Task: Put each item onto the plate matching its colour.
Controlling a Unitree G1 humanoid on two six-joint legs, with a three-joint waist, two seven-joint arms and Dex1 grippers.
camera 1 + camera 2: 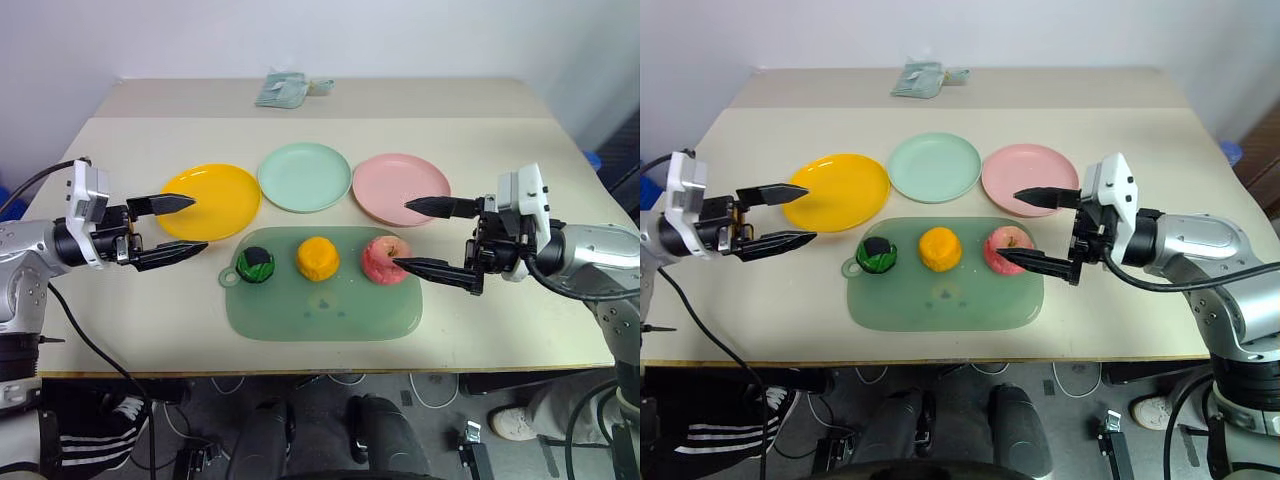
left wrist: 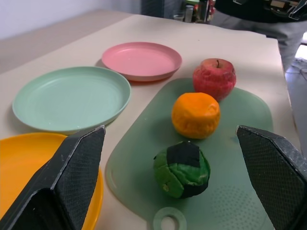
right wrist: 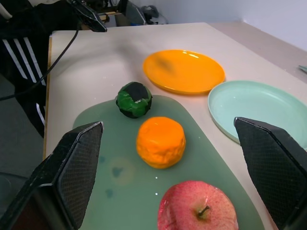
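From the head camera: the yellow-orange plate, mint green plate and pink plate sit in a row mid-table, and just nearer the front edge is the green board carrying the green-and-black ball, orange and apple.

Left gripper hovers off the board's left end, fingers wide apart, empty.

Right gripper same deal by the apple, touching nothing.

Left wrist cam: ball closest, between the fingers.

Right wrist cam: apple closest.

Pink apple, orange, green-black toys
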